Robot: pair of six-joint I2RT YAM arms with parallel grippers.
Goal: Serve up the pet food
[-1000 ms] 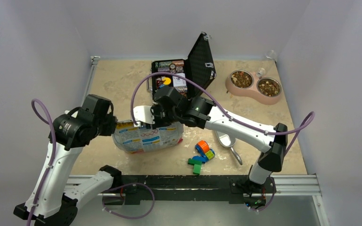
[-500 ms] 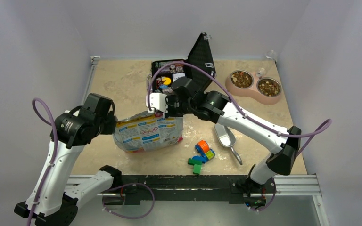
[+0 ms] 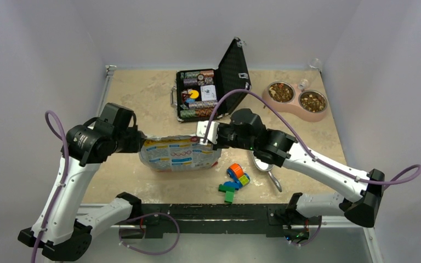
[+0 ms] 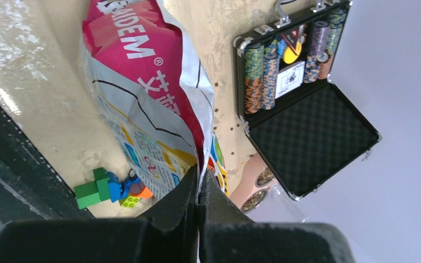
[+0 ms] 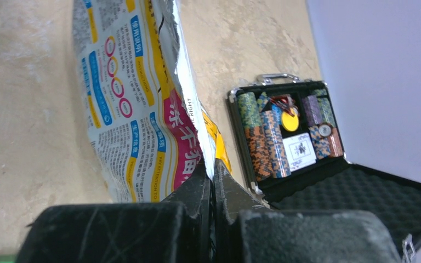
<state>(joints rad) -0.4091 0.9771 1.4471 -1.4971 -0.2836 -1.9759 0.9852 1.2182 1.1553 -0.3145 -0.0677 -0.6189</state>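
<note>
Moved: right arm (image 3: 307, 161) swung rightward; bag (image 3: 181, 156) stretched wider. Its left edge pinched by left claw (image 4: 198, 183), right edge by right claw (image 5: 212, 170). Far right: pink bowl (image 3: 296, 104) holding kibble (image 3: 281, 92).

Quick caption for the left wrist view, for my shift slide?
The left pincer pinches an edge of the food bag; open poker-chip case and toy blocks beyond.

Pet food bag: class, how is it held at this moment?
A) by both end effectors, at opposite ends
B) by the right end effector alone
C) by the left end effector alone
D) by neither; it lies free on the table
A: each wrist view shows fingers pinched shut on an edge of the pet food bag, by the left end effector and the right end effector.
</note>
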